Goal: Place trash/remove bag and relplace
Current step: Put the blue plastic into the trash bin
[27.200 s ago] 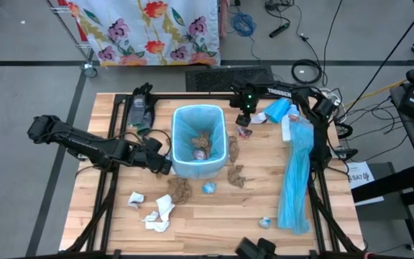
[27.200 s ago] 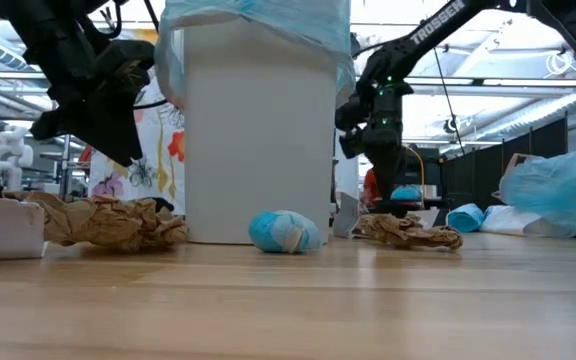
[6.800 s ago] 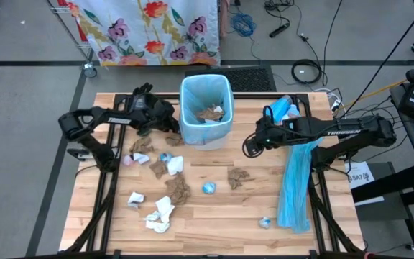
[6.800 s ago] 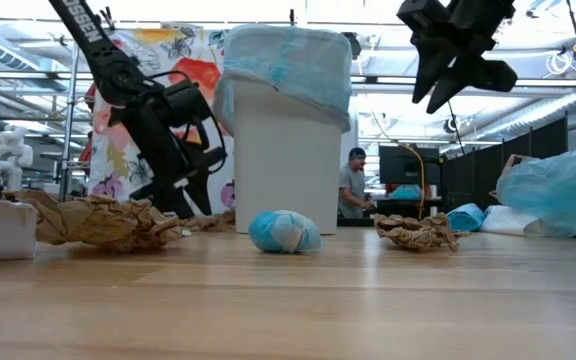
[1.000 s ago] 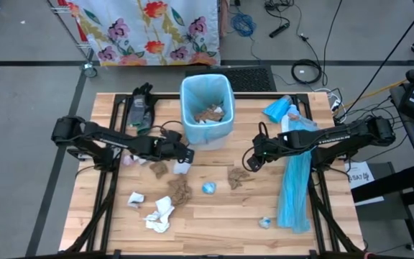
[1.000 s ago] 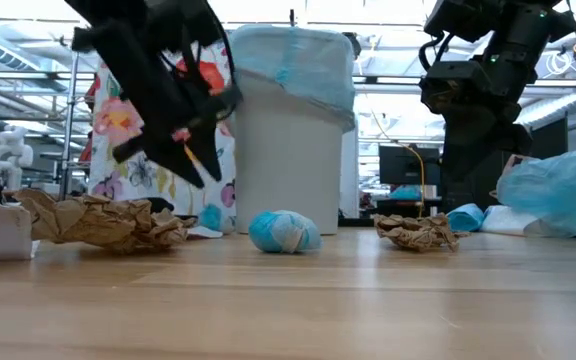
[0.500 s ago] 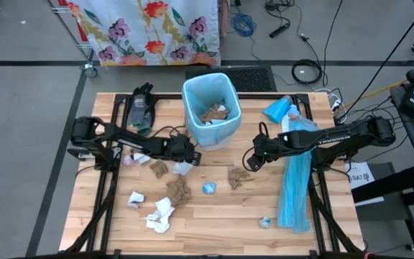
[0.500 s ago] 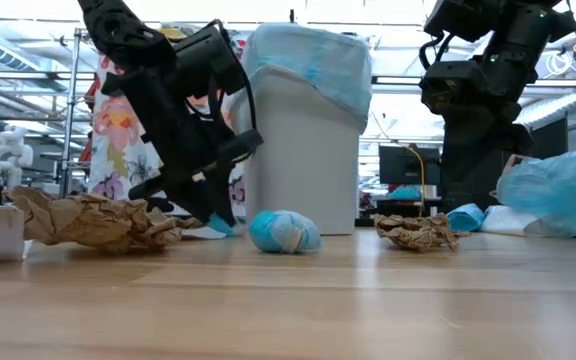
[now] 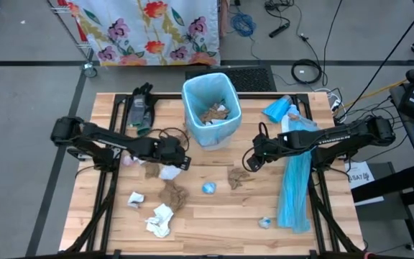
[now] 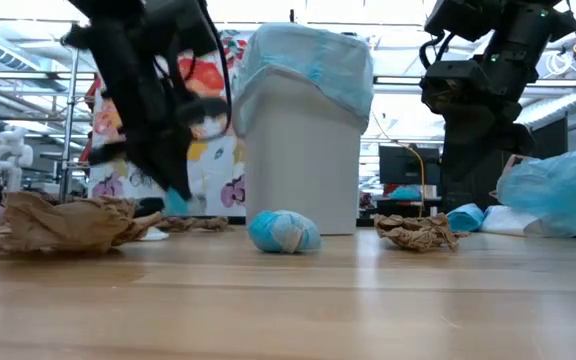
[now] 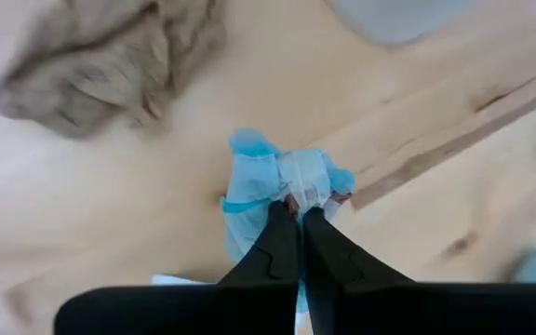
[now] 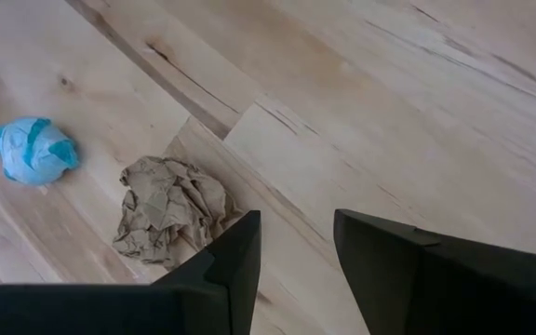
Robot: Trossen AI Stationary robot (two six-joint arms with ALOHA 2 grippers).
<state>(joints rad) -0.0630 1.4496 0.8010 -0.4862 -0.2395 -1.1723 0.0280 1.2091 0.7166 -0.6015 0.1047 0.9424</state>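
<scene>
Nearest the table's front edge lie a white tissue wad [image 9: 159, 219] and a smaller white one [image 9: 135, 198], with a brown paper wad [image 9: 170, 194] just behind them and a blue-and-white ball [image 9: 209, 188] to its right; past these, left of centre, the left gripper [image 9: 179, 162] has its fingers [image 11: 287, 244] pressed together, pinching a pale-blue and white scrap [image 11: 282, 185] above the wood; right of centre, the right gripper [image 9: 248, 163] hangs with fingers apart over another brown wad [image 9: 236, 178], holding nothing; farther back stands the white bin [image 9: 212, 110] with its blue liner, crumpled paper inside; a long light-blue plastic strip [image 9: 295, 173] runs down the table's right side.
</scene>
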